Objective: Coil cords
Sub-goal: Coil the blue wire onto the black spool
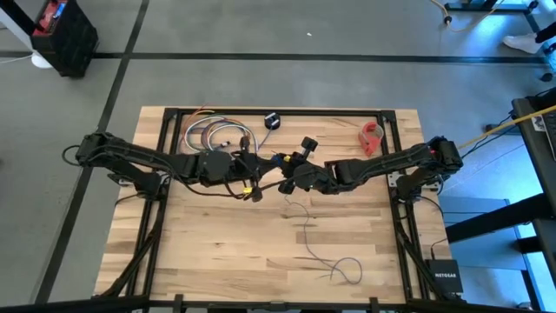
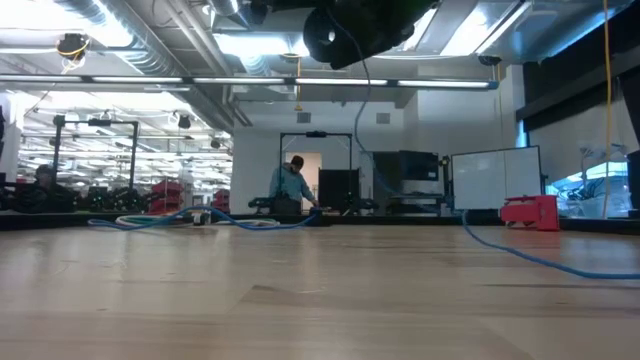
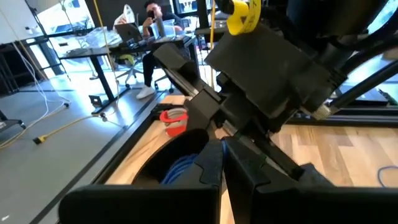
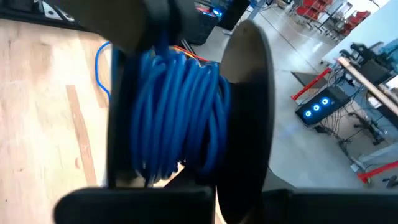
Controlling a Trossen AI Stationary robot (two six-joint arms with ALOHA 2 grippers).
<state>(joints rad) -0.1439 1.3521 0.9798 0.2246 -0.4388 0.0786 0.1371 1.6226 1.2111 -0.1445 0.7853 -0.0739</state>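
Observation:
My two grippers meet above the middle of the table. My right gripper point(image 1: 294, 180) is shut on a black spool point(image 4: 249, 93) wound with thin blue-looking cord point(image 4: 180, 118). My left gripper point(image 1: 269, 178) is shut right beside the spool; in the left wrist view its fingers point(image 3: 208, 168) stand next to the wound cord point(image 3: 183, 168). The cord's free length point(image 1: 326, 261) hangs down from the grippers and lies in loose curves and a loop on the near right of the table. In the low view the spool point(image 2: 360, 30) is high above the table. My left gripper's fingers point(image 3: 249, 177) are closed together against the spool's rim, coming level from the table's left. The cord at the fingertips is hidden by the fingers themselves, so which part they have cannot be told. My right gripper holds the spool between its two fingers, which come level from the table's right. The wound cord point(image 4: 186, 143) shows beyond them and a flange point(image 4: 252, 124) lies between them. The spool is lifted clear of the table.
A bundle of multicoloured cables point(image 1: 213, 135) lies at the far left of the table. A small black object point(image 1: 272, 120) sits at the far middle and a red object point(image 1: 372, 135) at the far right. Bare wood point(image 1: 200, 252) lies toward the near edge.

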